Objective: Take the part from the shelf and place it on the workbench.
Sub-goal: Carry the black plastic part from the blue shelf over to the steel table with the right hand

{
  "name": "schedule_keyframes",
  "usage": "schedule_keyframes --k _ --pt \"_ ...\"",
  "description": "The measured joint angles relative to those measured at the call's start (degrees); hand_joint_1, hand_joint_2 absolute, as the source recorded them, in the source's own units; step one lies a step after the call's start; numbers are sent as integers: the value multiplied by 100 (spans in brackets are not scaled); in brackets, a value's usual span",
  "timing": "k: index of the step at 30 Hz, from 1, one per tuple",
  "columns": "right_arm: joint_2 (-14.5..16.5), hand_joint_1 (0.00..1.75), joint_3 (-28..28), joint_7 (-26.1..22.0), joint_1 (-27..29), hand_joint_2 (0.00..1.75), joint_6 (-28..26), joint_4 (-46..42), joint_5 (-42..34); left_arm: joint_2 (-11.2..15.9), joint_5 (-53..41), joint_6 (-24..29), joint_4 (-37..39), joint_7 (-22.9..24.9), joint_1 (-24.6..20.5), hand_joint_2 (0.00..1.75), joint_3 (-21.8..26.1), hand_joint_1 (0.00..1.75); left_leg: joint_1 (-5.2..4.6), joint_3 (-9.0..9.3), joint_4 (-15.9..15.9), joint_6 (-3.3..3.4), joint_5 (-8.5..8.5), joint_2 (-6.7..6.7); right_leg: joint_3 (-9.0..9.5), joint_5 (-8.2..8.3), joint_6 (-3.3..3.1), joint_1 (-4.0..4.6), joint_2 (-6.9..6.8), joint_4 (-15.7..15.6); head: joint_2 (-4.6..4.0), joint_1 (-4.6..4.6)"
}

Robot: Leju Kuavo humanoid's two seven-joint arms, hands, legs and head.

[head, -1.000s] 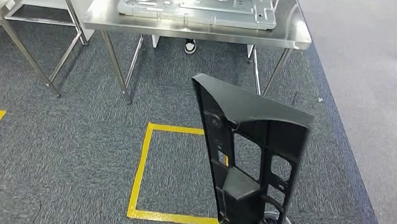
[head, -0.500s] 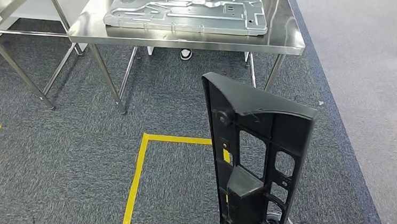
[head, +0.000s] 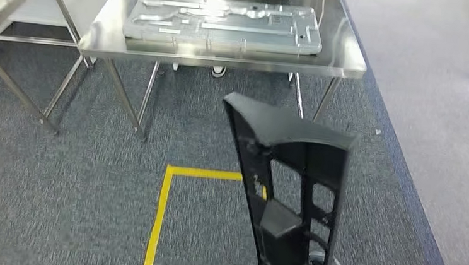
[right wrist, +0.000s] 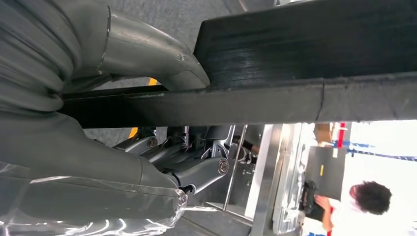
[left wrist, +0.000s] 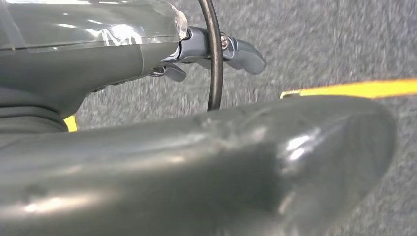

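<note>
Risk, part striking the workbench: the part stands tall and near upright in the lower centre-right of the head view, its top edge reaching up towards the front edge of the workbench at the top of the frame. If it is carried in at this height, that top edge could catch the bench rim.
Risk, landing on the metal panel: a large pressed metal panel covers much of the bench top. The bare steel showing is mainly a strip on the right side and along the front, so a careless set-down could put the part on the panel.
Risk, slipping in the grip: the part is held only at its lower end, with most of its length above the hold, so it could tip or twist while the robot walks.
Right hand: the right hand clamps the part, thumb over one face and dark fingers curled behind the other.
Left hand: the left hand shows in the left wrist view over the carpet, fingers open with nothing in them, though little of them is visible.
Part, look: black moulded plastic, a long flat frame with rectangular cut-outs, ribs and a blocky boss low down; its top end is wider and slanted. It looks rigid and light.
Floor: yellow tape marks a square on the grey carpet, in the lower centre.
Bystander: a person is seen beyond the bench in the right wrist view.
</note>
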Motion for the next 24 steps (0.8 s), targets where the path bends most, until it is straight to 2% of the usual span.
schedule_keyframes --k 1,2,3,5,6,8,9,11,12,13,16,17,18,20,21,22,24 --pt "-11 175 2 19 1 175 -26 4 10 -1 -5 -4 -4 2 3 0 0 0 4 27 0 -4 -30 -3 -191 -84 26 -18 -2 203 0 0" --pt "-20 175 4 47 2 175 -59 8 28 -3 -16 -10 -8 4 9 0 0 0 13 65 1 -18 -69 -7 -304 -67 43 -37 -5 248 0 0" --pt "-25 175 4 82 2 175 -99 11 59 -7 -26 -14 -10 6 15 0 1 0 26 118 1 -40 -113 -13 -325 75 55 -56 -9 111 0 1" --pt "-30 175 4 189 -3 175 -216 14 192 -14 -56 -21 -10 9 20 0 2 0 50 231 3 -98 -210 -22 -165 599 74 -89 -23 -515 0 1" --pt "-30 175 4 285 -13 175 -300 16 331 -15 -73 -21 -11 13 18 0 5 0 53 282 10 -134 -258 -27 -83 726 64 -87 -38 -782 0 2" --pt "-24 175 4 621 -35 175 -550 12 868 -14 -122 -15 -11 32 10 0 9 0 46 357 21 -228 -327 -23 -4 774 -24 -63 -50 -1011 0 -1" --pt "-14 175 3 888 -45 175 -718 7 1321 -11 -154 -11 -12 45 9 0 11 0 41 398 34 -274 -335 -21 21 729 -86 -50 -47 -1021 0 -2" --pt "22 175 -5 1518 -86 175 -1069 -8 2465 3 -232 -7 -12 68 11 0 11 0 51 456 119 -345 -368 -11 120 808 -189 -59 -27 -1067 0 -4" --pt "43 175 -16 1814 -130 175 -1219 -13 3069 13 -271 -5 -12 75 7 0 11 0 58 407 252 -367 -430 -8 167 801 -226 -61 -29 -1074 0 -5" --pt "64 175 -33 2064 -197 175 -1347 -16 3664 21 -310 -4 -9 79 -1 0 10 0 67 276 500 -385 -546 -5 203 785 -259 -60 -29 -1082 0 -6" --pt "130 175 -110 2489 -457 175 -1568 -8 4987 42 -394 5 15 80 -5 0 8 0 73 -382 1478 -407 -974 -3 252 709 -315 -24 -14 -1081 0 -6" --pt "147 175 -130 2549 -527 175 -1588 -1 5170 49 -407 8 25 81 3 0 8 0 73 -522 1587 -400 -984 -3 285 676 -319 -11 -5 -1081 0 -6" --pt "160 175 -144 2587 -578 175 -1596 7 5253 57 -411 9 31 81 9 0 8 0 70 -568 1495 -385 -863 -3 334 638 -317 1 1 -1081 0 -6" --pt "183 175 -161 2639 -644 175 -1637 17 5373 84 -421 20 44 80 19 0 9 0 48 -429 851 -321 -337 1 453 551 -303 13 -6 -1085 0 -4" --pt "190 175 -165 2667 -683 175 -1700 27 5510 101 -432 35 59 79 19 0 10 0 20 -367 562 -282 -161 10 499 517 -287 13 -9 -1089 0 -4" --pt "195 175 -166 2699 -739 175 -1803 41 5732 119 -447 59 83 78 13 0 10 0 -14 -329 365 -242 -75 15 521 492 -261 8 -9 -1096 0 -4" --pt "196 175 -166 2753 -901 175 -2036 88 6335 155 -491 121 149 76 5 0 9 0 -66 -336 248 -156 -61 18 555 504 -184 2 1 -1081 0 -7"
